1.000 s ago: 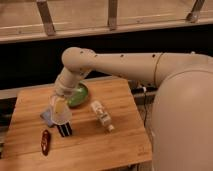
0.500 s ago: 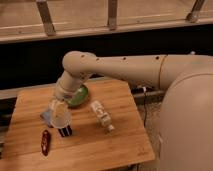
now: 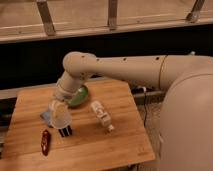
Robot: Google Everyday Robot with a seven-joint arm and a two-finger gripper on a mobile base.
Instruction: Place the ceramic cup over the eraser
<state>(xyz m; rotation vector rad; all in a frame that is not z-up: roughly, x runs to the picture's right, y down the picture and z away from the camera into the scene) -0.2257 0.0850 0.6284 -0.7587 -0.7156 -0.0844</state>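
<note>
end effector [image 3: 59, 107] holding ceramic cup [image 3: 60, 116] | eraser [image 3: 65, 131] at cup's 6 | we centre mouth, open fingers

No readable text, white bottle [image 3: 101, 115] label illegible, gripper [image 3: 60, 116] over the wooden table [image 3: 100, 145]

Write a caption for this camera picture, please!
Gripper releases ceramic cup over the eraser on a wooden table.

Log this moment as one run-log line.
gripper: holds ceramic cup | cup: above eraser, low | bottle: lying right | being released
</note>
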